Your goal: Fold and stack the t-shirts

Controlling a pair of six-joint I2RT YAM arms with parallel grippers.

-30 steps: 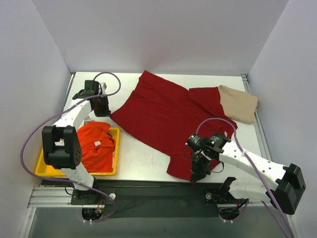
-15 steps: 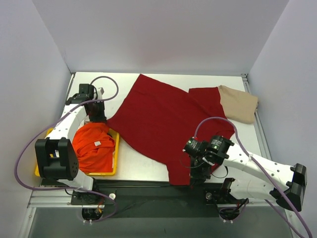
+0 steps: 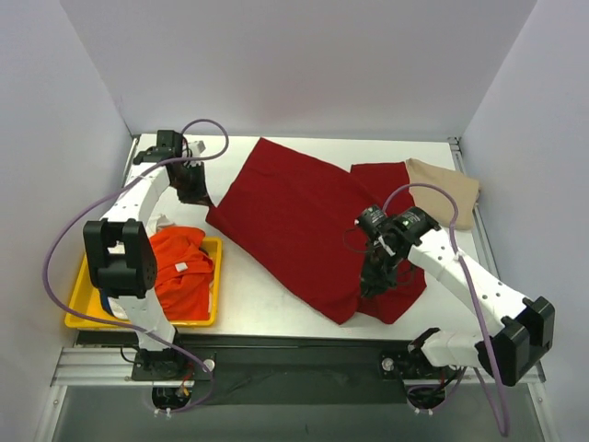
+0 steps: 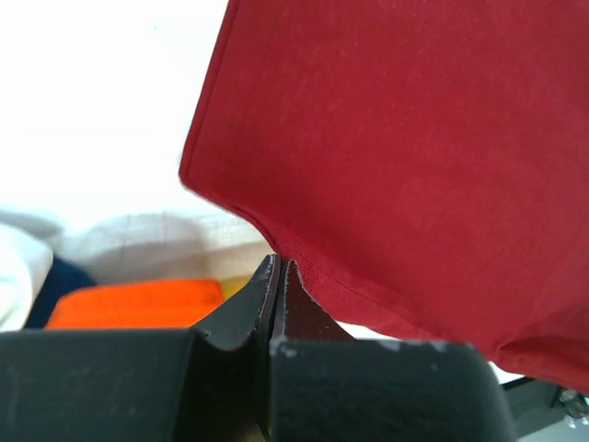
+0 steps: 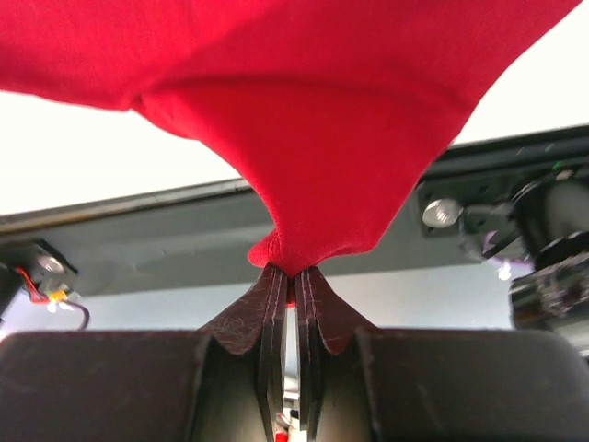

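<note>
The large dark red t-shirt (image 3: pixel 294 216) lies spread over the middle of the table. My left gripper (image 3: pixel 196 191) is shut on its left corner near the far left; the hem meets the closed fingertips in the left wrist view (image 4: pixel 281 265). My right gripper (image 3: pixel 370 284) is shut on the shirt's near hem and holds it lifted, and the cloth hangs bunched from the jaws in the right wrist view (image 5: pixel 293 273). A tan t-shirt (image 3: pixel 451 191) lies at the far right, partly under the red one. A bright orange t-shirt (image 3: pixel 175 267) sits in the tray.
The yellow tray (image 3: pixel 81 318) stands at the near left beside the left arm. White cloth (image 4: pixel 18 276) and a bit of dark blue cloth (image 4: pixel 60 284) show beside the orange shirt (image 4: pixel 138 304). The table's front rail (image 5: pixel 110 239) lies below the right gripper.
My right gripper has carried the near hem up and back from the front edge, over the shirt. My left gripper has risen a little with the shirt's corner.
</note>
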